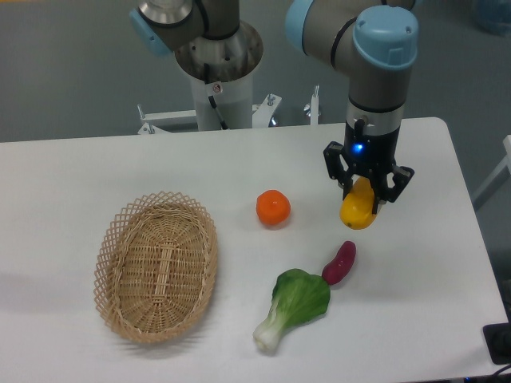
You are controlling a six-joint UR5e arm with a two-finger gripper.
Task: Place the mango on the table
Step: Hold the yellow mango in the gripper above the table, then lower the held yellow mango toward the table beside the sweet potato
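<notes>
Fixed camera view: gripper [366, 194] clamped on the mango [358, 209], right of the orange [273, 207].
Mango position: hanging tilted, well above the table [80, 167].
Nearby: sweet potato [339, 262], bok choy [294, 305], wicker basket [156, 266].
Advice: lower straight down until it rests, then part the fingers slowly so it cannot roll.

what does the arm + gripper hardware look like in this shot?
Grey metallic arm segments with light blue joint caps. A black wrist section with a small lit blue light leads into a black two-finger gripper. A second blue-capped joint sits atop the silver-white pedestal base, which has a black cable.
</notes>
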